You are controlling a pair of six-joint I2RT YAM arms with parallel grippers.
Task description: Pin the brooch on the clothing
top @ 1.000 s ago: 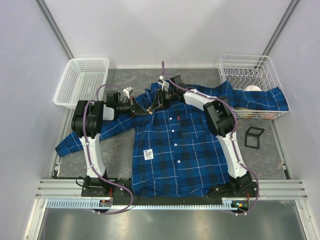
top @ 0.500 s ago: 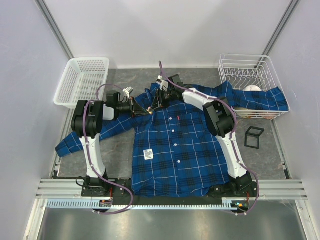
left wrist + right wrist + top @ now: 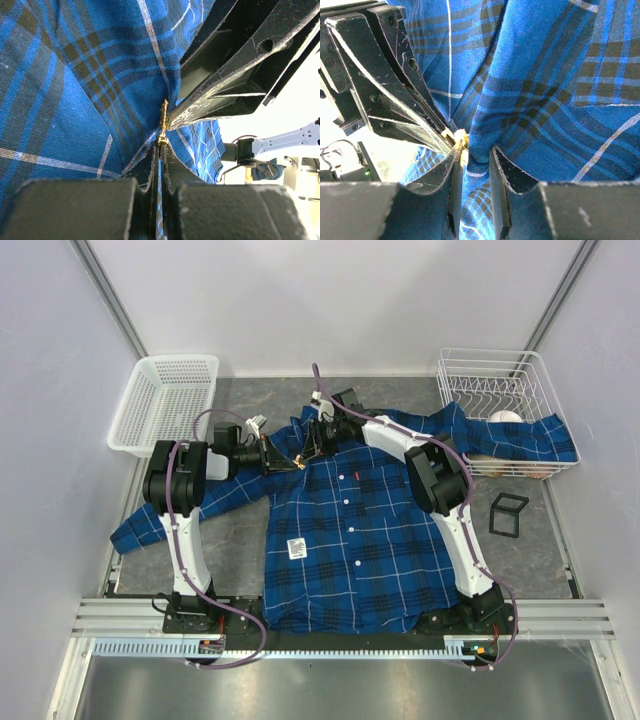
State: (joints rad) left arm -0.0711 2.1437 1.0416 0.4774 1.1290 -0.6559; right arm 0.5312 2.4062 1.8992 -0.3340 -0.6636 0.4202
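Note:
The clothing (image 3: 370, 530), a blue plaid shirt, lies spread flat on the table, collar at the far side. My left gripper (image 3: 289, 464) and right gripper (image 3: 309, 451) meet tip to tip at the shirt's upper left chest. The left wrist view shows my left gripper (image 3: 161, 146) shut on the tiny gold brooch (image 3: 163, 121), which is pressed against the fabric (image 3: 75, 100). In the right wrist view my right gripper (image 3: 475, 150) pinches a raised fold of the shirt (image 3: 545, 100), with the brooch (image 3: 458, 135) at its left fingertip. The brooch is a gold speck in the top view (image 3: 299, 465).
A white plastic basket (image 3: 165, 400) stands at the far left. A wire rack (image 3: 495, 390) at the far right holds a white object (image 3: 505, 417), with the shirt's sleeve (image 3: 520, 440) draped over it. A black square frame (image 3: 508, 512) lies right of the shirt. A white tag (image 3: 297, 549) is on the shirt front.
The right arm's wrist and cable have shifted slightly to the left. Both grippers stay together at the shirt's upper left chest.

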